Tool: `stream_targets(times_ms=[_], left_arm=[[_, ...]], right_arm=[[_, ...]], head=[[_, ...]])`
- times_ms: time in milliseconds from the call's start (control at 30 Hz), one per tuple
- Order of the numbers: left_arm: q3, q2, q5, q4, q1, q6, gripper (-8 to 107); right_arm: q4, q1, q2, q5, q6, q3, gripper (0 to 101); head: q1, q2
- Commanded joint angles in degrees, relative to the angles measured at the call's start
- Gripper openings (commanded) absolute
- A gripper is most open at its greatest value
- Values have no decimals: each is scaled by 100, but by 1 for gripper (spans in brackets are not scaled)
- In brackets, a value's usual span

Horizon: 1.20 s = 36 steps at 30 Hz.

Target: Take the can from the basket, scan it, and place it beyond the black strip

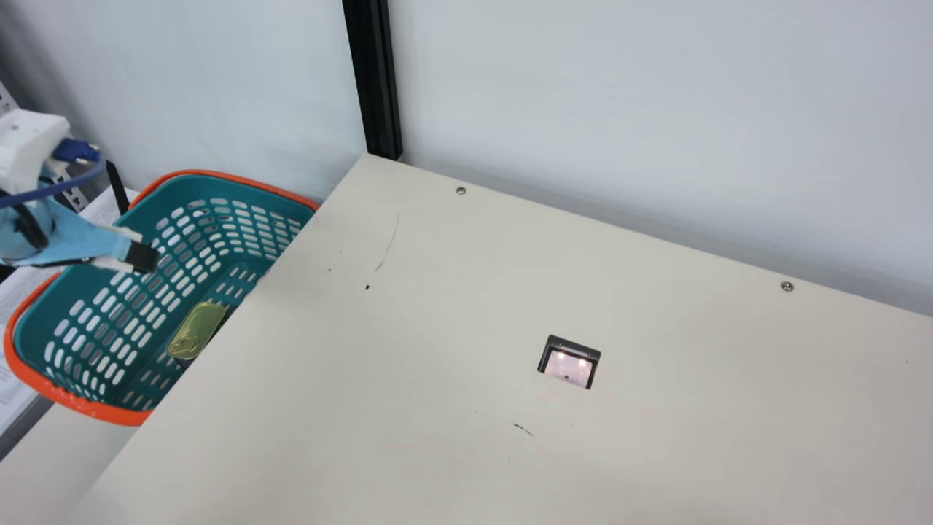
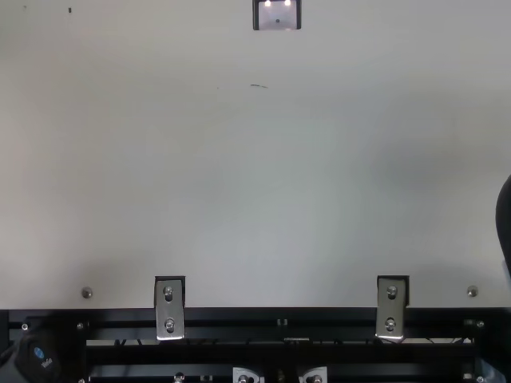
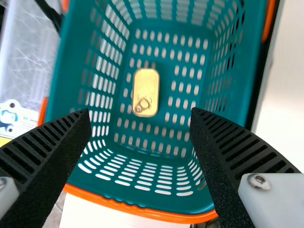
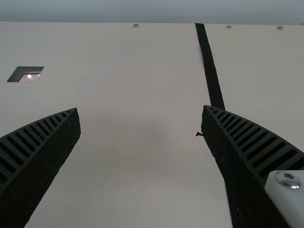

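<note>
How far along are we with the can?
Nothing looks done yet: the can lies in the basket. In hand: the left gripper is over the basket, open and empty. Left: grasping, scanning at the table's scanner window, then placing beyond the black strip.

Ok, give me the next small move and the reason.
Probably lower the left end effector toward the gold-lidded can: the fingers stand apart above the teal basket, and the can sits inside, lid up and uncovered.
</note>
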Motion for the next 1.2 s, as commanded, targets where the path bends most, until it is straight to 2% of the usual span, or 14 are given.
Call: stream_targets(times_ms=[0, 300, 667, 1167], left_arm=[[-33, 448, -21, 201, -51, -30, 90], [-309, 1376, -225, 782, -382, -425, 90], [-688, 2360, -532, 1146, -613, -749, 90], [-1029, 3496, -1507, 1299, -326, -915, 90]], right_arm=[[0, 0, 0, 0, 0, 0, 101], [0, 0, 0, 0, 0, 0, 101], [0, 0, 0, 0, 0, 0, 101], [0, 0, 0, 0, 0, 0, 101]], head=[[-147, 51], [-147, 51], [-147, 51], [-147, 51]])
